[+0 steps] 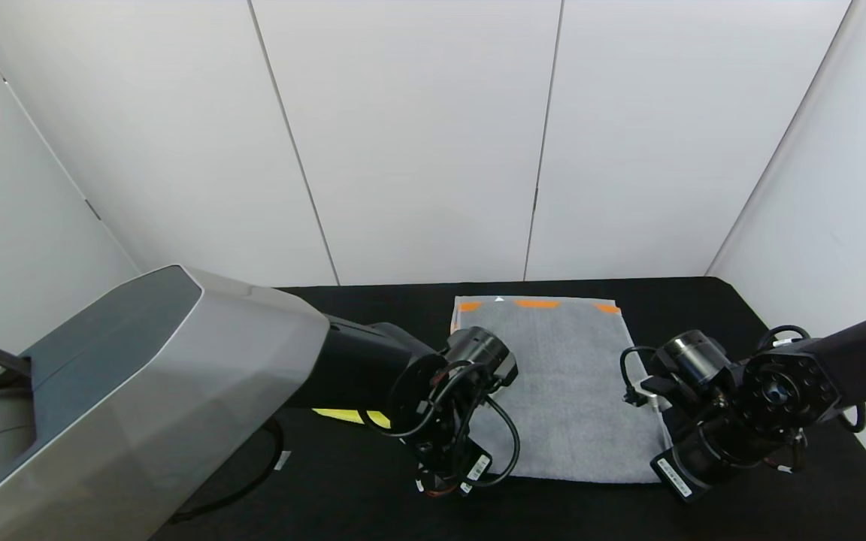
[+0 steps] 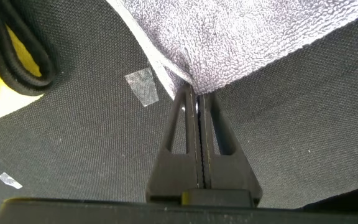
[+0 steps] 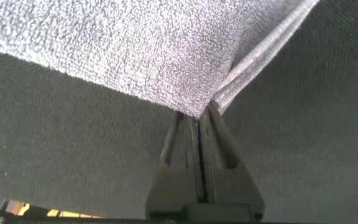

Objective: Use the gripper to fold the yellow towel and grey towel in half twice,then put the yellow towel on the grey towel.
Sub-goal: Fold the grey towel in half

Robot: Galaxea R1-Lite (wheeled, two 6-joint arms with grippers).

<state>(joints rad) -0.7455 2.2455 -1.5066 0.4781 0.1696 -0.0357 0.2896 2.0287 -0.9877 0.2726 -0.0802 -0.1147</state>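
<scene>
Both grippers pinched the grey towel's near corners.
The left gripper and right gripper were clamped on the grey towel, on the black table.

A big black table with a soft cloth top fills the bottom half of the head view. White walls made of tall flat panels stand behind it and fill the top half, and they close in on the left and right sides too. In the left wrist view, a small bit of clear tape sticks to the black top in the upper left, and another tiny bit sits near the lower left.
</scene>
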